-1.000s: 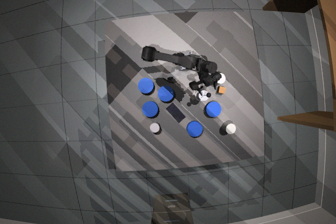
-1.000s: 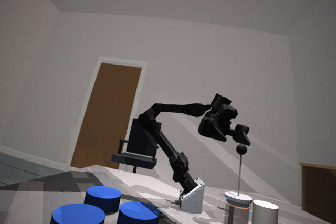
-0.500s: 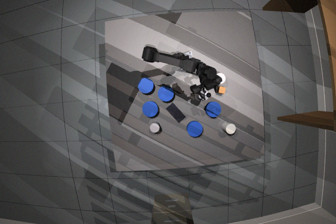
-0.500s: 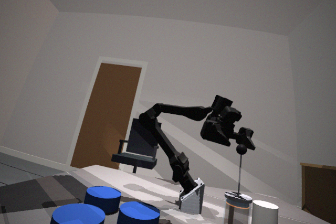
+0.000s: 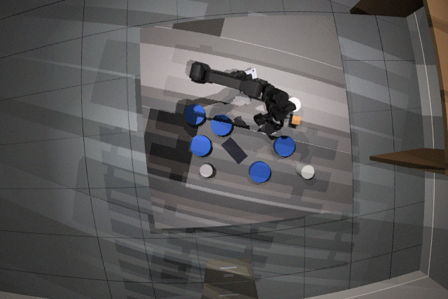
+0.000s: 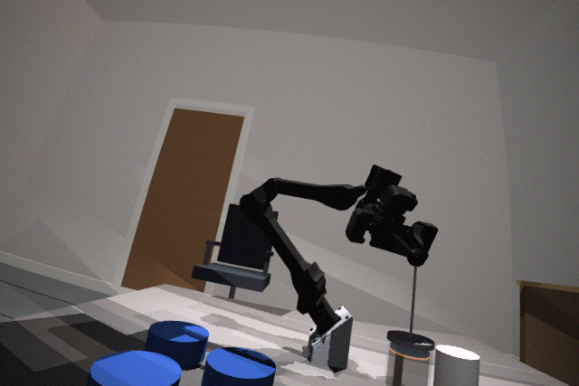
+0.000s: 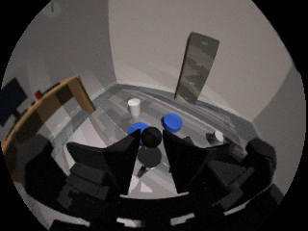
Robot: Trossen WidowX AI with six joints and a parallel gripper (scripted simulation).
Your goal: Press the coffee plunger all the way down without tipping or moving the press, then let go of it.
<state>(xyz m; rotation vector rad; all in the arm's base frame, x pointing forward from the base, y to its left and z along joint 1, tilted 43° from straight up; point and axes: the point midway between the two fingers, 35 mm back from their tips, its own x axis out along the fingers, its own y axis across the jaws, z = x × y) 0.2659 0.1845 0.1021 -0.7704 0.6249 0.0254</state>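
The coffee press (image 6: 402,362) is a glass cylinder with a dark lid (image 6: 410,339). It stands upright on the table at the right, and a thin rod (image 6: 412,297) rises high out of the lid. The black plunger knob (image 6: 416,260) (image 7: 152,135) tops the rod. My gripper (image 6: 415,254) (image 7: 152,133) (image 5: 269,124) is level with the knob, and its two fingers are closed on it from both sides. In the overhead view the gripper hides the press.
Several blue cylinders (image 5: 194,114) (image 5: 283,145) (image 6: 176,337) stand around the press. There are also white cylinders (image 5: 306,171) (image 5: 294,103) (image 6: 456,365), an orange cube (image 5: 295,120) and a dark flat block (image 5: 234,150). The arm's base (image 6: 332,339) is left of the press.
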